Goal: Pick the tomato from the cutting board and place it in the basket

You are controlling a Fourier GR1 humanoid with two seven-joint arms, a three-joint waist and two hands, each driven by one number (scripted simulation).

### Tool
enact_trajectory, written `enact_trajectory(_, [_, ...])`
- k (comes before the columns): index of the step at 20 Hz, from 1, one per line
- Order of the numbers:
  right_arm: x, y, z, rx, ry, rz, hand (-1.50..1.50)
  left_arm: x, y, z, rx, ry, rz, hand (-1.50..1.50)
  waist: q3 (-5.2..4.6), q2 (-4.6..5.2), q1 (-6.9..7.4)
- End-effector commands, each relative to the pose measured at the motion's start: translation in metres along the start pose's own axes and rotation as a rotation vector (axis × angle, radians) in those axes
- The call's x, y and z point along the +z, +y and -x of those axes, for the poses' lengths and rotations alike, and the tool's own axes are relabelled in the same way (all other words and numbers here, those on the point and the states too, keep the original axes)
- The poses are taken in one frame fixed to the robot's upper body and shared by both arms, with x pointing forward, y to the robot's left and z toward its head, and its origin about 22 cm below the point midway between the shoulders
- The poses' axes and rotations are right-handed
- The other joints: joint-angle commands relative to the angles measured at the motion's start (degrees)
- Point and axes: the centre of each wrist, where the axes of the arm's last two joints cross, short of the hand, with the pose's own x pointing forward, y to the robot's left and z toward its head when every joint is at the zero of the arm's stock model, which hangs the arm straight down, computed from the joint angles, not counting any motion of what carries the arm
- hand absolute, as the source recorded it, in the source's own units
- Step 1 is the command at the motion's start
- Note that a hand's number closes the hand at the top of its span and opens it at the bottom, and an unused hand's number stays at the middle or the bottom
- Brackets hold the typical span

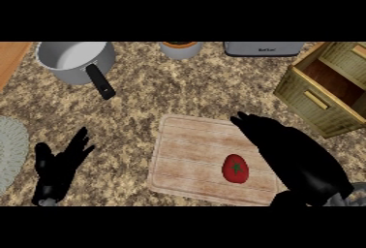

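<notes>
Worktop contents, near edge to far edge. Left hand (58, 167): seen at the near left of the worktop, open, fingers straight and pointing up, holding nothing. Right hand (289, 152): entered from the near right corner, laid over the right side of the cutting board (187, 150), fingers stretched out and uncurled, nothing gripped. Tomato (236, 168): red with a green top, found on the cutting board towards its near right corner, just beside the right hand's inner edge; whether the two touch cannot be told. Cutting board: pale wood, set slightly askew at the middle of the worktop towards its near edge. Round pale mat (10, 150): cut off by the left edge. Basket (300, 99): woven, olive, with inner compartments, placed at the right edge, well apart from the tomato. Pot (71, 73): grey metal, black handle turned towards the middle, placed near the far left corner. Cup (180, 51): orange-rimmed, at the middle of the far edge. Toaster (263, 48): grey, at the far edge, right of the cup.
</notes>
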Motion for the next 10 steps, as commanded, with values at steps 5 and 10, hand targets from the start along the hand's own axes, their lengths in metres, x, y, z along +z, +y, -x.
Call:
enact_trajectory(5, [-0.017,0.021,0.017,-0.011,0.068,0.014,-1.5,0.01,-0.014,0.033,-0.027,0.13,-0.014,0.0,-0.41,0.46,0.07])
enact_trajectory(10, [-0.027,0.038,0.006,-0.001,0.069,0.034,-1.5,0.005,-0.011,0.034,-0.006,0.121,0.001,0.0,-0.44,0.49,0.26])
